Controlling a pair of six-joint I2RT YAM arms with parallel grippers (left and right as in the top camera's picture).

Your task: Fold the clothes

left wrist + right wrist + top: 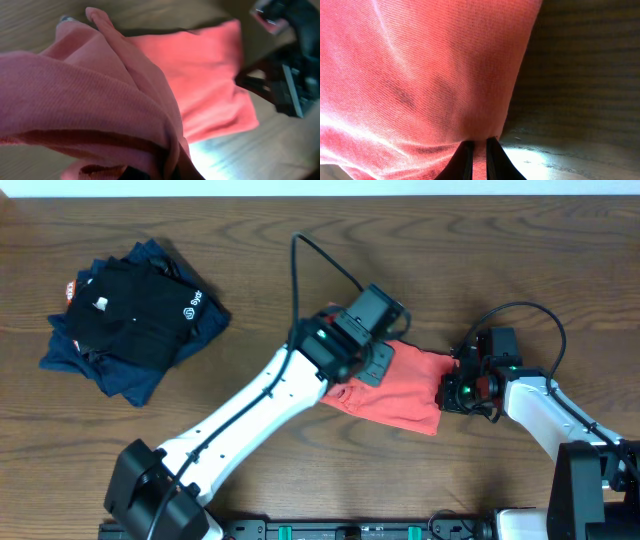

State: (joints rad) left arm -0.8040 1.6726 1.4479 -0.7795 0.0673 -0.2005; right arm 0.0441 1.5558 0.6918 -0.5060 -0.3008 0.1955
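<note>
On the dark wooden counter, right of centre, a coral-red cotton T-shirt is judged mid-fold. Its right edge is pinched in the near-shut right tool; a bunched fold is gripped by the closed left tool. Next, that fold likely must be laid across flat. The raised cloth is shown best by the left wrist view.

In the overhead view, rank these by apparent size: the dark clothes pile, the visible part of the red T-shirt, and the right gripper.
1. Largest: dark clothes pile.
2. Next: red T-shirt. The left arm covers part of it, so only its visible area is ranked.
3. Smallest: right gripper, clearly.
</note>
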